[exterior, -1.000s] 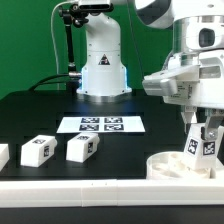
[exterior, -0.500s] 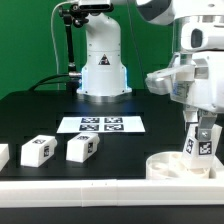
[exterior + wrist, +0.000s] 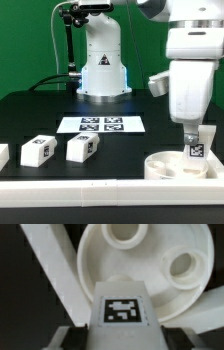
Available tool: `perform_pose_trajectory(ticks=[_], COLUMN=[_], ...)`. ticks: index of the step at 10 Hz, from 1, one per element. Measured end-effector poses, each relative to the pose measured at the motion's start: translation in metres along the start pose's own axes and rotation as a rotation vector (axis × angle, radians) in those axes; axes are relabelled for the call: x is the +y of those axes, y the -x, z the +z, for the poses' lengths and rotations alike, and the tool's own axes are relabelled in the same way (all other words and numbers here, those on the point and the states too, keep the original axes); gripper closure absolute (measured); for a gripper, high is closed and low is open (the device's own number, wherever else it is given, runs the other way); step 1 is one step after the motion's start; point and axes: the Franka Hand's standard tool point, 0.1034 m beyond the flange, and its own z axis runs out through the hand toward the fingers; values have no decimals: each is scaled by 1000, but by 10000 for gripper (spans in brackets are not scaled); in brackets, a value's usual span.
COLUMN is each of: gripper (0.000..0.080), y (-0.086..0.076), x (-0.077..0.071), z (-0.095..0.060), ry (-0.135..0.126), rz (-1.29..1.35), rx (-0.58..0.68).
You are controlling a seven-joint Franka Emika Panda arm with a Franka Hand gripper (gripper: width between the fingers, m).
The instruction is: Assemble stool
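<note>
The white round seat disc (image 3: 182,167) lies at the exterior view's right front, against the border rail, with its round sockets facing up. My gripper (image 3: 197,140) is shut on a white blocky leg (image 3: 198,148) with a square marker tag and holds it tilted over the seat. In the wrist view the leg (image 3: 122,308) fills the near middle, clamped between my dark fingers (image 3: 180,339), above the seat (image 3: 150,274) and two of its sockets. Two more tagged legs (image 3: 38,150) (image 3: 83,148) lie on the table at the exterior view's left; another (image 3: 2,155) is cut by the edge.
The marker board (image 3: 102,124) lies flat mid-table in front of the robot base (image 3: 103,70). A long white border rail (image 3: 90,185) runs along the front edge. A white rail (image 3: 55,269) also shows beside the seat in the wrist view.
My wrist has turned and the gripper with the leg has shifted slightly toward the exterior view's left, over the seat. The leg still leans to the right. The loose legs have not moved.
</note>
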Motion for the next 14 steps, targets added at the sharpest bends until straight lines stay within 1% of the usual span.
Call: perform_pose_trajectory(ticks=[3,4,6,8,11,14], gripper=[454,454,454,454,454,454], y=[-1,0,3,4,-1,-3], x=[-1,-1,0,0,0,-1], z=[0,0,1,1,2,2], ry=[-2,-4,-21,-46,-42,-56], rz=[160,252,415,622,846,1031], rx=[1,1,12,26,61,60])
